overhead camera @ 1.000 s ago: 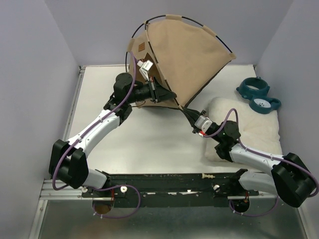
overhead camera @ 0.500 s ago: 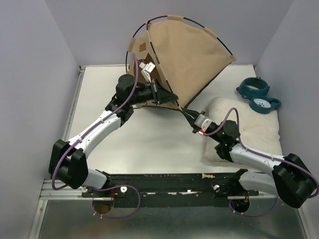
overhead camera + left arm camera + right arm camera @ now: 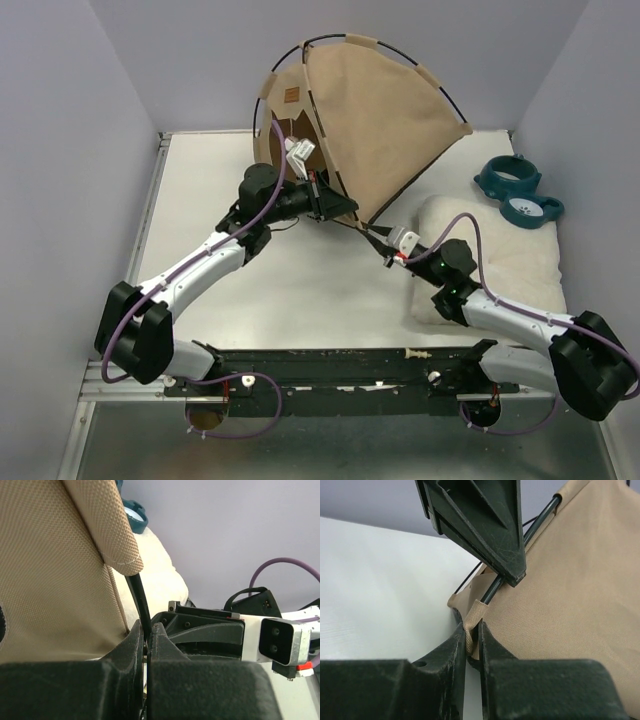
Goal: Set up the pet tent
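Pet tent label lettering unreadable.

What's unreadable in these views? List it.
- Top external: pet tent near corner, covered by left gripper.
- Left wrist: pole lower end, buried between the fingers.
- Right wrist: whether right gripper pinches the tan loop; gap too tight.

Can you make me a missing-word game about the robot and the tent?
1. The left hand pinches the pet tent's thin ___ pole.
2. The teal bowl stand has ___ round rings.
3. The fluffy white cushion lies on the robot's ___ side.
Missing words: black, two, right.
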Robot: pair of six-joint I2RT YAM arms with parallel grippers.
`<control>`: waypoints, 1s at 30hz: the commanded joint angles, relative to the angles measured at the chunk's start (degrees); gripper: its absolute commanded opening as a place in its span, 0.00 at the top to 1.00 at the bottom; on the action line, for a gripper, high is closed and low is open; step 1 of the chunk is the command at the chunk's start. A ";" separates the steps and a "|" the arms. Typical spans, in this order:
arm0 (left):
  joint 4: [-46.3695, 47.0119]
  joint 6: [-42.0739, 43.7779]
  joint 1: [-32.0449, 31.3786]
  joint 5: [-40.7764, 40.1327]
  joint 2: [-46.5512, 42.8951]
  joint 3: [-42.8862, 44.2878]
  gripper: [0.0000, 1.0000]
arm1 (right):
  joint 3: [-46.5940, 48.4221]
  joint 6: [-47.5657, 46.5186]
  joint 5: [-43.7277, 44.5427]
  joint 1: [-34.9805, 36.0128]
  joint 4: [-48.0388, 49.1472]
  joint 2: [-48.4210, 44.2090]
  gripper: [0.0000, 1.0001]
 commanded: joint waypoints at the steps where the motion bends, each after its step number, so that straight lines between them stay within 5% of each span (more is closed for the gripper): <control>1: -1.38 4.97 -2.22 -1.22 -0.52 -1.86 1.00 | 4.18 4.48 3.10 0.52 -2.34 -1.53 0.77; 6: -10.15 12.79 -3.63 -9.63 -1.92 -1.06 1.00 | 4.88 7.47 5.83 0.43 -13.93 -6.88 0.44; 11: -12.63 14.29 -7.92 -23.70 -2.98 -6.33 0.99 | 7.51 12.12 6.17 0.34 -35.19 -17.42 0.30; 12: -11.41 14.64 -9.33 -23.54 -2.71 -7.39 0.89 | 8.91 13.96 7.75 0.25 -39.58 -18.83 0.27; 15: -8.76 17.00 -11.27 -17.50 -2.71 -8.89 0.37 | 12.78 17.75 13.37 -0.10 -49.09 -21.74 0.25; 16: -9.89 19.98 -11.45 -15.30 -3.41 -8.37 0.12 | 13.92 18.19 15.39 -0.19 -50.85 -22.44 0.24; 17: -12.08 22.71 -11.45 -14.15 -4.72 -7.41 0.01 | 14.98 18.72 17.06 -0.36 -52.35 -22.89 0.24; 20: -19.98 32.37 -9.09 -6.78 -9.20 -3.11 0.01 | 17.53 19.60 20.58 -1.32 -54.56 -22.54 0.23; 25: -31.86 39.51 3.64 16.59 -12.38 6.38 0.01 | 24.03 21.80 20.77 -2.91 -56.85 -16.58 0.23; 30: -34.43 45.31 16.38 10.31 -5.82 18.95 0.01 | 32.20 23.12 17.35 -3.09 -51.41 -7.09 0.23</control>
